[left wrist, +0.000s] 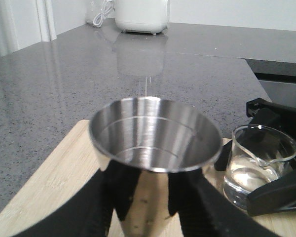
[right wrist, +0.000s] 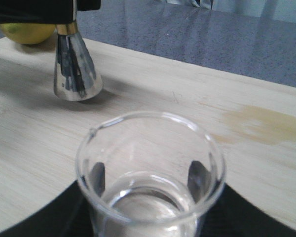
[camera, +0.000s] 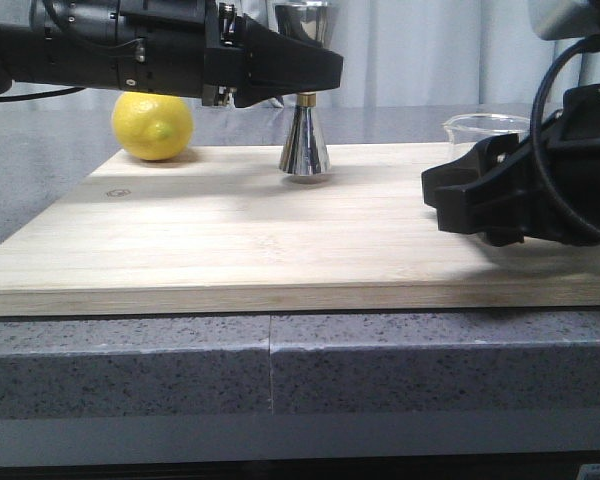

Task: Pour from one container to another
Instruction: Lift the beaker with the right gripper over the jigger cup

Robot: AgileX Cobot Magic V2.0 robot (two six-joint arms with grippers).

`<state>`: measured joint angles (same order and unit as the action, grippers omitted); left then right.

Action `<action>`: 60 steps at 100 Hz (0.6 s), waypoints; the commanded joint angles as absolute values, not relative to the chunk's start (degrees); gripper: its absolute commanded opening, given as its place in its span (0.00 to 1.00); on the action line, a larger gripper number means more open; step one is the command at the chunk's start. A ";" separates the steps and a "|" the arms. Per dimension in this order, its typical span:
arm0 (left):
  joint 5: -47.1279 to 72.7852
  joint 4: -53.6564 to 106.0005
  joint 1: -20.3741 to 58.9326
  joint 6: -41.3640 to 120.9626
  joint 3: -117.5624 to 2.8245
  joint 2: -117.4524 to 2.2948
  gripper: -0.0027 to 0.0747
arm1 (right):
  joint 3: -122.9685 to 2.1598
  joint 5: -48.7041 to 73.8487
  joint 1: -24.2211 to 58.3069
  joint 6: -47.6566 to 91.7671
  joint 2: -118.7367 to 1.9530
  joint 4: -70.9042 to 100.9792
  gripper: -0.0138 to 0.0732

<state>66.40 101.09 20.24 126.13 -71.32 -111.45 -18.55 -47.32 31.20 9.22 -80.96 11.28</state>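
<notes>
Beaker (right wrist: 150, 173) upright on the board's right side, the right gripper's (right wrist: 149, 197) jaws clenched on it.

Its long axis is vertical, the lip facing toward the jigger; clear liquid sits low in it. Farther back, the jigger (camera: 305, 140) stands upright on the wooden board (camera: 240, 240), mouth up and empty inside, the left gripper's (left wrist: 150, 197) jaws grasping its waist. A lemon (camera: 153, 125) lies at the board's far left edge, on the wood.

Left end effector (camera: 280, 70) raised, right end effector (camera: 450, 195) low (both clamped).
</notes>
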 commanded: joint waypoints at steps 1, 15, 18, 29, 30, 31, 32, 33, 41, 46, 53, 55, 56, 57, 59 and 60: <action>72.79 106.08 20.60 125.75 -73.00 -108.76 0.37 | -19.89 -51.90 31.49 9.08 -79.91 10.55 0.48; 72.79 106.08 20.60 125.75 -73.00 -108.76 0.37 | -19.89 -53.66 31.49 9.08 -79.56 10.55 0.48; 72.79 106.08 20.60 125.75 -73.00 -108.76 0.37 | -19.89 -54.16 31.49 9.08 -79.23 10.55 0.48; 72.79 106.08 20.60 125.75 -73.00 -108.76 0.37 | -19.99 -54.59 31.49 9.08 -77.23 10.55 0.48; 72.79 106.08 20.60 125.75 -73.00 -108.76 0.37 | -19.99 -54.59 31.49 9.08 -76.97 10.55 0.48; 72.79 106.08 20.60 125.75 -73.00 -108.76 0.37 | -20.09 -54.59 31.38 9.08 -76.81 10.55 0.48; 72.79 106.08 20.60 125.75 -73.00 -108.76 0.37 | -20.10 -54.59 31.37 9.08 -76.66 10.55 0.48; 72.79 106.08 20.60 125.75 -73.00 -108.76 0.37 | -20.21 -54.59 31.37 9.08 -76.32 10.55 0.48; 72.79 106.08 20.60 125.75 -73.00 -108.76 0.37 | -21.21 -52.97 30.80 9.08 -74.47 10.71 0.48; 72.79 106.08 20.60 125.75 -73.00 -108.76 0.37 | -22.69 -50.32 30.34 9.08 -72.96 10.81 0.48; 72.79 106.08 20.60 125.75 -73.00 -108.76 0.37 | -25.15 -45.80 29.84 9.41 -71.37 10.81 0.48; 72.79 106.08 20.60 125.75 -73.00 -108.76 0.37 | -26.16 -43.95 29.72 9.64 -70.91 10.70 0.48; 72.79 106.08 20.60 125.75 -73.00 -108.76 0.37 | -26.51 -43.31 29.72 9.94 -70.58 10.69 0.48; 72.79 106.08 20.60 125.75 -73.00 -108.76 0.37 | -27.24 -42.02 29.72 10.15 -70.45 10.69 0.48; 72.79 106.08 20.60 125.75 -73.00 -108.76 0.37 | -28.42 -40.05 29.72 10.83 -70.10 10.69 0.48; 72.79 106.08 20.60 125.75 -73.00 -108.76 0.37 | -28.82 -39.38 29.72 11.29 -69.93 10.69 0.48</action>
